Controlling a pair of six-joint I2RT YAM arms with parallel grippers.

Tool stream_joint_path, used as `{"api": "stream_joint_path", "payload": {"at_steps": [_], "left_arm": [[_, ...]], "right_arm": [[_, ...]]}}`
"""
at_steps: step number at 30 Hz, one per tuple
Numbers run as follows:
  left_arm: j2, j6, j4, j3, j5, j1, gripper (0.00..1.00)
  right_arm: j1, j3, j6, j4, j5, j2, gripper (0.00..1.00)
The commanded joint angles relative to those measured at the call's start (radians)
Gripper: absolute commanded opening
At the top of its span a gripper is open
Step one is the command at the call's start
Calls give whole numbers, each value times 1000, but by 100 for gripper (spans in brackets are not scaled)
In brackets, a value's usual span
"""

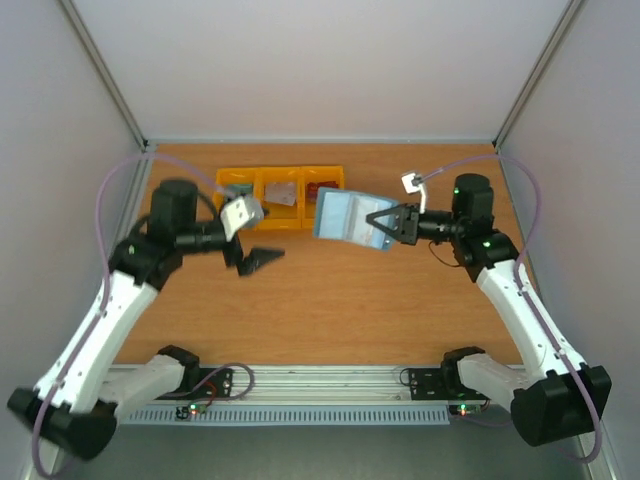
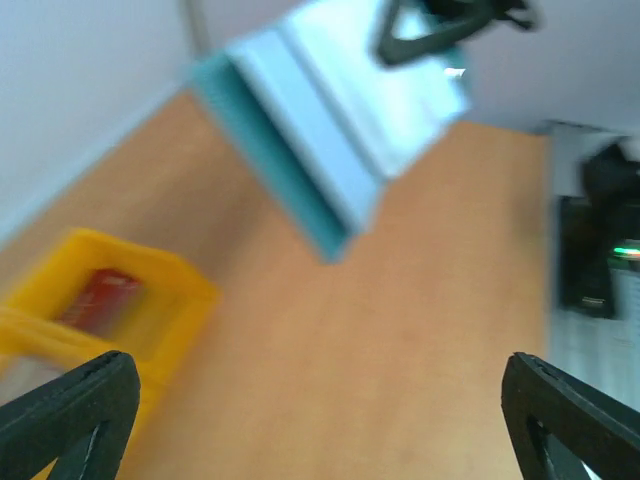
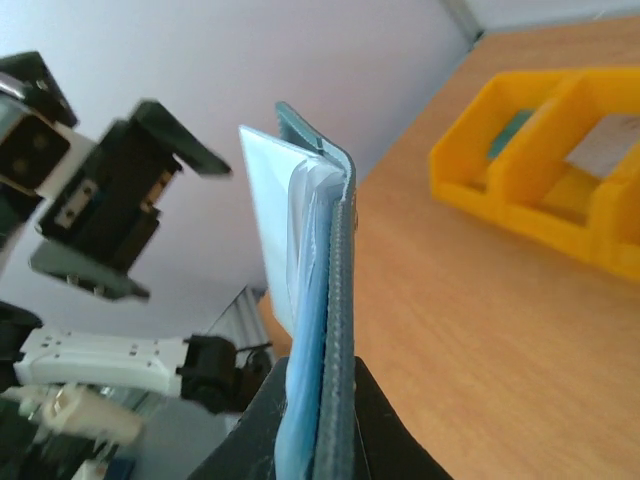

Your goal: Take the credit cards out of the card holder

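Note:
My right gripper [image 1: 383, 225] is shut on the teal-blue card holder [image 1: 345, 218] and holds it in the air above the table, right of the middle. In the right wrist view the holder [image 3: 337, 300] is edge-on between the shut gripper [image 3: 320, 430], with a pale panel [image 3: 268, 215] standing off its left side; I cannot tell whether that is a card or a flap. My left gripper [image 1: 255, 262] is open and empty, left of the holder and apart from it. Its view shows the holder [image 2: 330, 130] ahead. A red card [image 2: 103, 297] and a whitish card [image 1: 283, 194] lie in the bins.
A row of three yellow bins [image 1: 280, 185] stands at the back of the wooden table, just behind the holder; it also shows in the right wrist view [image 3: 560, 170]. White walls close in the back and both sides.

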Motion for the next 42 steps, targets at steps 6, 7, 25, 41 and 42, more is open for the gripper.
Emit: {"api": "stream_joint_path", "payload": {"at_steps": [6,7,25,41,42], "left_arm": [[-442,-762,697,-671,216,-31,99],[-464,-816,783,-712,214,-32,99],[-733,-1160,1029,-1043,32,-35,80],[-812,-1124,1033,-1050,2,-35,0],[-811,-1126,1033,-1050,3,-35,0]], "right_arm": [[354,61,-131,-155,203,24,1],[379,62,-132,-146,206,32,1],[600,162,-150,-49,211,224,1],[589,142,-154,-45,-15,235,43],[589,137,-156,-43,-17,230,43]]}}
